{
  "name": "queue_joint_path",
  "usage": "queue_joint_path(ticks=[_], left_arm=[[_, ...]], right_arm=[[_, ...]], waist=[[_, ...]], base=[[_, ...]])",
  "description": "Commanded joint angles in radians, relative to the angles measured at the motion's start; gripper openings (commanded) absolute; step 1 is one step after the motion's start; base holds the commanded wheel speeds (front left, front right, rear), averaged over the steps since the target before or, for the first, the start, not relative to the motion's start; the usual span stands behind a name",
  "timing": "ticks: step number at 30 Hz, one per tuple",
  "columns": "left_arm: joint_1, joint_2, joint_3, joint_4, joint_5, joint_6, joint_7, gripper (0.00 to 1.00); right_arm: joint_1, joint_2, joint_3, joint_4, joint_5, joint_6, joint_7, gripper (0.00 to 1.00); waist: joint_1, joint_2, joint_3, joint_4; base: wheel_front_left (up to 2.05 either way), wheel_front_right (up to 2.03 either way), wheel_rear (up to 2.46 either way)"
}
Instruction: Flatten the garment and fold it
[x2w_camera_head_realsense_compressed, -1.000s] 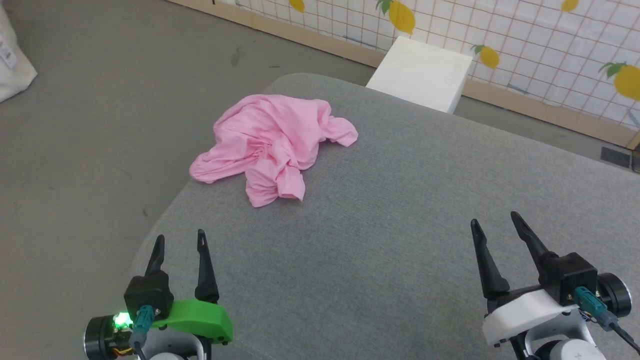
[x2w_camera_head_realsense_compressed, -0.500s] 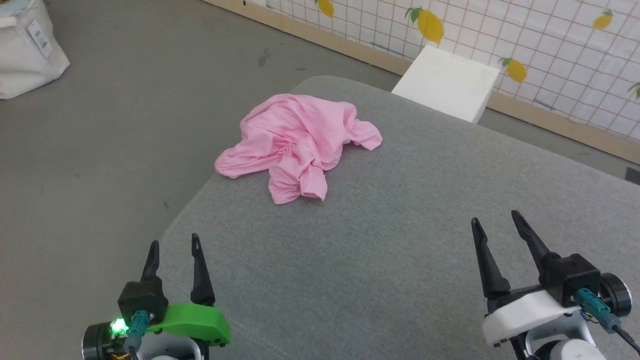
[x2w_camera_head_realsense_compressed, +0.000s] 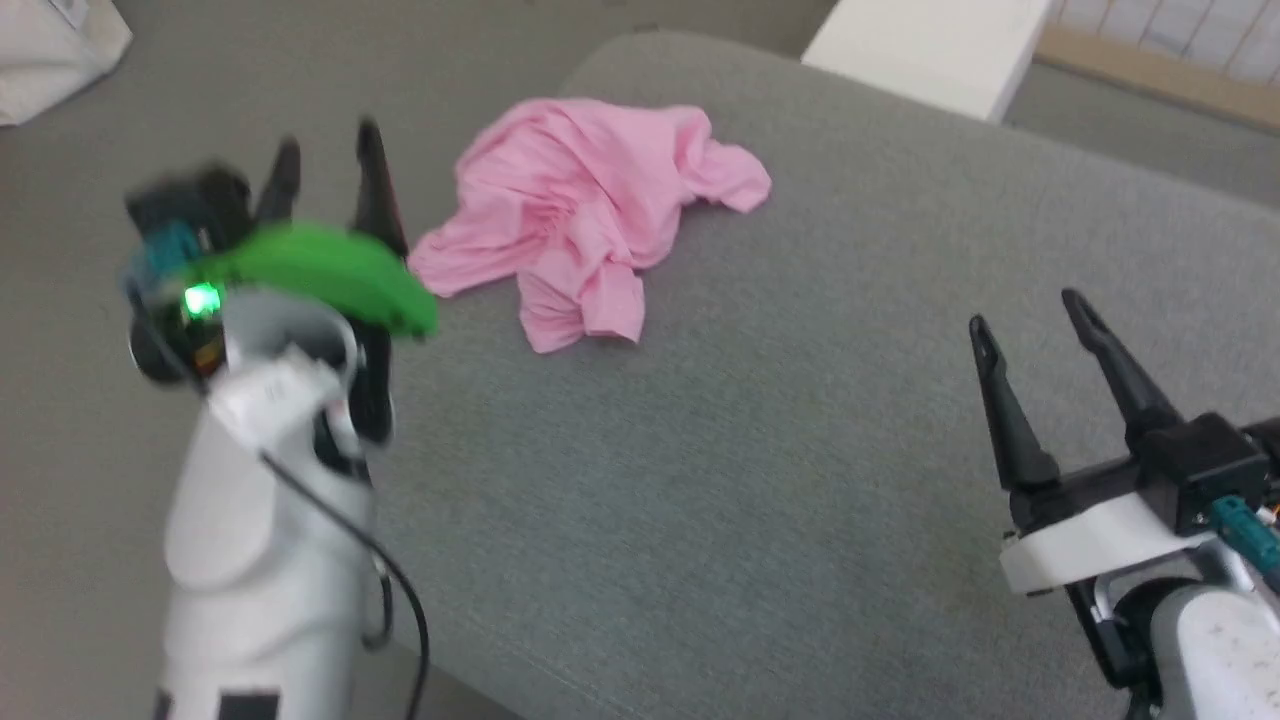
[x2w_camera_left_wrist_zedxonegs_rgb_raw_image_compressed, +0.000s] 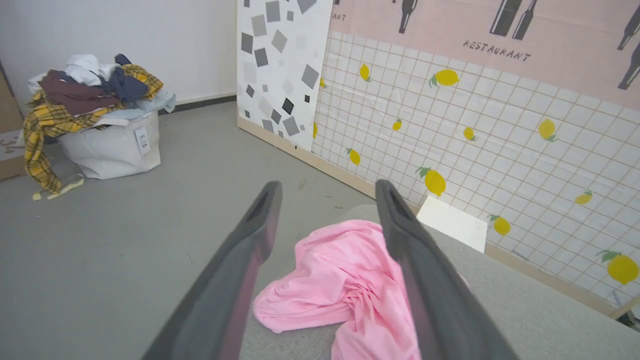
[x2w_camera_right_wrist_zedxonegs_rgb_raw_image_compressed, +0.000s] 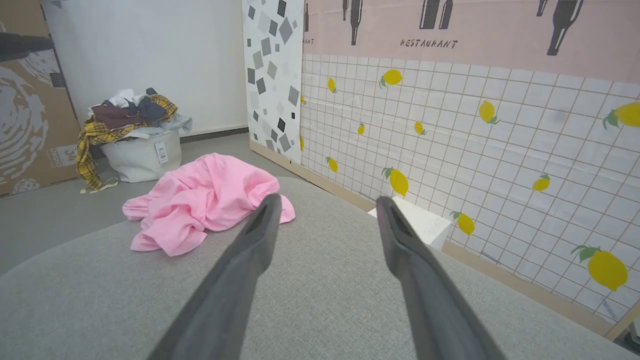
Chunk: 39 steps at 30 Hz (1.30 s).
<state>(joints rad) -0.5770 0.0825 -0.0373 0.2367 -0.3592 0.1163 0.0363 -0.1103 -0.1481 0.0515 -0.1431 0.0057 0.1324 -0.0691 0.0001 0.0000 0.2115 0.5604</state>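
The pink garment (x2w_camera_head_realsense_compressed: 590, 210) lies crumpled in a heap near the far left corner of the grey padded table (x2w_camera_head_realsense_compressed: 800, 480). It also shows as a pink bundle (x2w_camera_left_wrist_zedxonegs_rgb_raw_image_compressed: 345, 280) in the left wrist view and as a rumpled pile (x2w_camera_right_wrist_zedxonegs_rgb_raw_image_compressed: 200, 200) in the right wrist view. My left gripper (x2w_camera_head_realsense_compressed: 325, 150) is raised and open just left of the garment, over the table's left edge, apart from the cloth. My right gripper (x2w_camera_head_realsense_compressed: 1030, 310) stands open with nothing between its fingers at the right, well away from the garment.
A white block (x2w_camera_head_realsense_compressed: 930, 50) stands beyond the table's far edge. A white laundry bag (x2w_camera_left_wrist_zedxonegs_rgb_raw_image_compressed: 115, 145) heaped with clothes sits on the grey floor at the left. A lemon-patterned tiled wall (x2w_camera_right_wrist_zedxonegs_rgb_raw_image_compressed: 475, 130) runs behind, and a cardboard box (x2w_camera_right_wrist_zedxonegs_rgb_raw_image_compressed: 25, 125) stands far left.
My left arm has risen and moved forward toward the garment's left side. The head camera has tilted down, shifting the whole scene. The right gripper has come up a little.
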Motion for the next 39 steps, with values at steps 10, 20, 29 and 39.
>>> queue_joint_path(ticks=[10,20,29,39], left_arm=[[-0.345,0.078,0.051,0.158,-0.100,0.007,0.277,1.00],[-0.370,0.146,0.090,0.218,-0.138,0.137,0.595,1.00],[-0.194,0.256,0.052,0.123,-0.090,0.209,0.867,0.00],[-0.165,0.375,0.075,-0.035,0.123,0.245,0.286,0.00]], right_arm=[[-0.117,-0.079,0.018,-0.056,0.053,-0.002,-0.011,1.00],[-0.160,-0.081,0.026,-0.035,0.088,-0.002,-0.060,1.00],[-0.160,-0.049,0.019,0.037,0.103,-0.002,-0.109,1.00],[-0.107,0.018,0.012,0.146,0.102,-0.002,-0.140,1.00]], waist=[[-0.0001,0.0000,0.465,-0.306],[-0.0001,0.0000,0.562,-0.406],[-0.0001,0.0000,0.478,-0.431],[-0.0001,0.0000,0.172,-0.420]], base=[[0.00,0.00,0.00],[0.00,0.00,0.00],[0.00,0.00,0.00],[0.00,0.00,0.00]])
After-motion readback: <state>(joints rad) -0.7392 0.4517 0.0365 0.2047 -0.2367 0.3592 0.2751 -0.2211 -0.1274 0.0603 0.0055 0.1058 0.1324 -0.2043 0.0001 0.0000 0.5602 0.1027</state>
